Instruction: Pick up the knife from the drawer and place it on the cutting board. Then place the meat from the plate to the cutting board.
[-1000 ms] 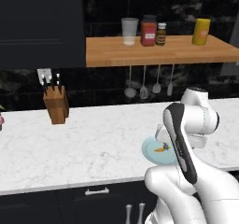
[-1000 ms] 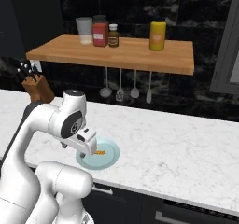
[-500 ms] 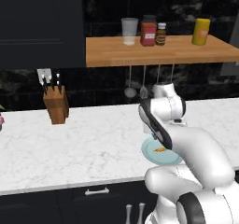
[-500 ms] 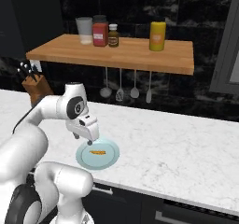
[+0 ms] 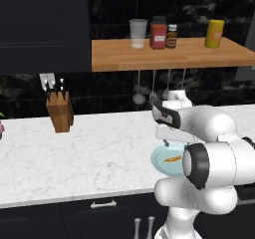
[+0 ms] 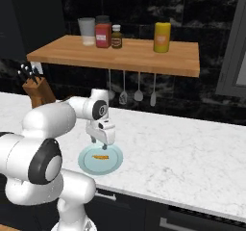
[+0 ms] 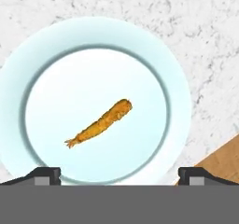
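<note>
Here the meat [image 7: 100, 123] lies alone near the middle of the plate [image 7: 172, 78], a thin orange-brown strip set on a slant in the hand view. The plate sits on the white marble bench [image 5: 89, 153], near its front edge. The gripper [image 6: 102, 142] hangs just above the plate with its fingers [image 7: 44, 174] spread wide and holding nothing; the two tips stand to either side of the plate's lower rim in the hand view.

The step in hand looks to be the meat pick. To do it well, the hand likely needs to shift forward so the strip falls midway between the fingers, and to turn so they close across its narrow width, not along its length. The strip is low and slender, so the descent should go nearly to the plate's surface before closing, or the fingers may pass over it. No board shows beside the plate, so the carry may not be short.
</note>
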Available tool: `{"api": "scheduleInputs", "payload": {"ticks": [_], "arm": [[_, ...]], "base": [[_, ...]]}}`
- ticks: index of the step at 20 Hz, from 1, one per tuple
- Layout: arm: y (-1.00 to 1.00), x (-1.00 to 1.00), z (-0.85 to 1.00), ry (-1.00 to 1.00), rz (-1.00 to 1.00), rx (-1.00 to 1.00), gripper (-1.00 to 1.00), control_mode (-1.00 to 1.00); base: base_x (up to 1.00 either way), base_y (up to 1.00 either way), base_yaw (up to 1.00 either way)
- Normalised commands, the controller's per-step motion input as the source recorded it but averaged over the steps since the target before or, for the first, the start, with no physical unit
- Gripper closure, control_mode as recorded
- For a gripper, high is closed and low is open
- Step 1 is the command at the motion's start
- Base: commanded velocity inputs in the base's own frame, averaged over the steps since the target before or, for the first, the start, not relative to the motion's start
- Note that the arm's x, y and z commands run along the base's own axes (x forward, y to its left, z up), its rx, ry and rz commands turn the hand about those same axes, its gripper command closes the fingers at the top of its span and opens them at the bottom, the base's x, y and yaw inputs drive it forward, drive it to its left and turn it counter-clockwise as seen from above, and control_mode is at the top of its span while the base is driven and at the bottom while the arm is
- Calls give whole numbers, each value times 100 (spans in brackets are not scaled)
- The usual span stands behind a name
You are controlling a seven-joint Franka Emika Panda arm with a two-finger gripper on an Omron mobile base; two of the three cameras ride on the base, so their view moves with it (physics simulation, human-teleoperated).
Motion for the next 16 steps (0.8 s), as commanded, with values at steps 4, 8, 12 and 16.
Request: {"api": "scheduleInputs", "payload": {"ticks": [4,8,12,16], "arm": [[0,0,-52,-7,-11,0,-100,-100],[12,0,-40,0,-13,-1,-100,-100],[11,0,-23,0,-17,-2,-100,-100],[2,-3,-5,0,-18,0,-100,-100]], "base": [[0,0,0],[0,0,0],[0,0,0],[0,0,0]]}}
